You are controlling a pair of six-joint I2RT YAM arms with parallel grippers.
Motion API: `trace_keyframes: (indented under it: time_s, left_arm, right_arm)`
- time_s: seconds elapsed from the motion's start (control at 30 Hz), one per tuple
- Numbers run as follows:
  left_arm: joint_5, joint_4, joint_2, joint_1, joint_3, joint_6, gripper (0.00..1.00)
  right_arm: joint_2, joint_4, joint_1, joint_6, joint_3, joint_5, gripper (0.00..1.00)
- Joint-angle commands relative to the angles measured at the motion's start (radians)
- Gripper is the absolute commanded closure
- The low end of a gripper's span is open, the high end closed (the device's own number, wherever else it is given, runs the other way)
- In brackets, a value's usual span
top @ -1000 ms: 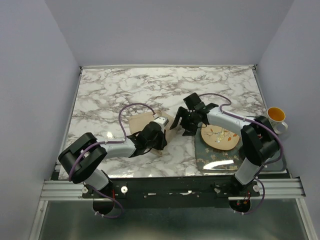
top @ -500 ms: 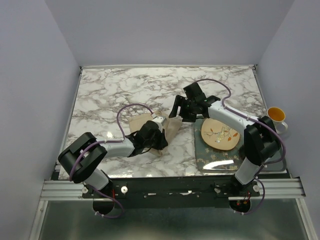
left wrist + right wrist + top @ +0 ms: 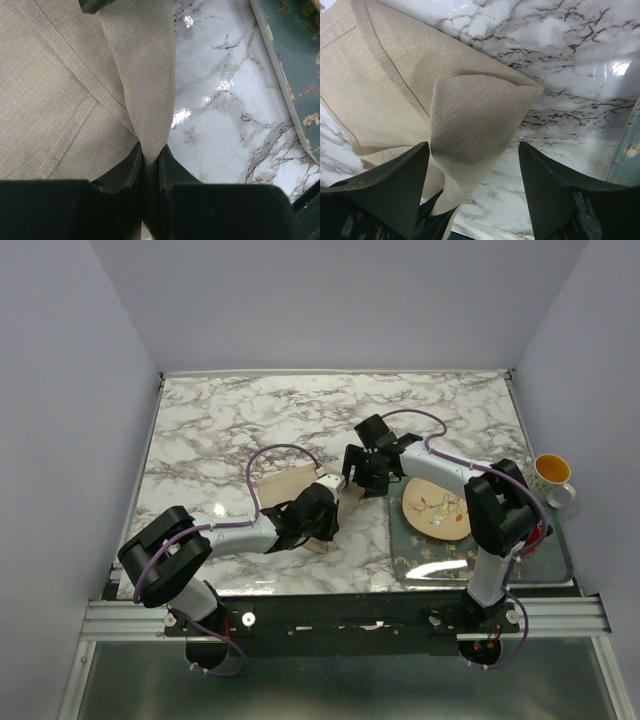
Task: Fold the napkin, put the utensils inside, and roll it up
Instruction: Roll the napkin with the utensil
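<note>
Tan napkin: near centre of the marble worktop, left of the patterned plate, one edge lifted into a raised fold; left end effector: pressed together, pinching that fold at its near end; right end effector: fingers spread wide either side of a puffed-up napkin corner, not clamping it; plate on green mat; mug well apart, far right
</note>
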Motion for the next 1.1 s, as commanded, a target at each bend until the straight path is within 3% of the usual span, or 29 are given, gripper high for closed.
trace_keyframes:
  time_s: [0.0, 0.13, 0.2, 0.33, 0.5, 0.57, 0.63, 0.7, 0.77, 0.87, 1.07]
  left_arm:
    - [-0.062, -0.041, 0.014, -0.018, 0.027, 0.022, 1.00]
    - [-0.070, -0.042, 0.009, -0.021, 0.024, 0.025, 1.00]
    - [-0.070, -0.044, 0.009, -0.021, 0.023, 0.028, 1.00]
    - [-0.061, -0.036, 0.006, -0.021, 0.015, 0.023, 1.00]
    - [-0.042, -0.019, 0.000, -0.021, -0.003, 0.014, 1.00]
    - [-0.029, 0.002, -0.008, -0.021, -0.017, 0.012, 1.00]
    - [-0.018, 0.012, -0.008, -0.021, -0.020, 0.008, 1.00]
    - [-0.007, 0.012, 0.004, -0.019, -0.016, 0.009, 1.00]
    - [0.005, 0.012, 0.021, -0.019, -0.006, 0.006, 1.00]
    - [0.025, 0.027, 0.032, -0.018, -0.008, -0.008, 1.00]
    - [0.071, 0.061, 0.023, 0.027, -0.040, -0.040, 1.00]
  right_arm:
    - [0.051, -0.066, 0.014, 0.042, 0.041, 0.059, 0.24]
    - [0.057, -0.090, 0.016, 0.073, 0.042, 0.096, 0.37]
    - [0.056, -0.098, 0.016, 0.084, 0.044, 0.134, 0.50]
    - [0.046, -0.118, 0.016, 0.102, 0.025, 0.171, 0.53]
    - [0.071, -0.110, 0.014, 0.088, 0.045, 0.170, 0.65]
    - [0.082, -0.109, 0.013, 0.065, 0.065, 0.163, 0.78]
    - [0.080, -0.107, 0.013, 0.048, 0.074, 0.157, 0.78]
    - [0.065, -0.094, 0.013, 0.016, 0.073, 0.122, 0.69]
    - [0.056, -0.090, 0.014, -0.028, 0.079, 0.107, 0.46]
    - [0.005, -0.086, 0.014, -0.070, 0.059, 0.055, 0.32]
    - [-0.059, -0.067, 0.013, -0.139, 0.015, 0.047, 0.22]
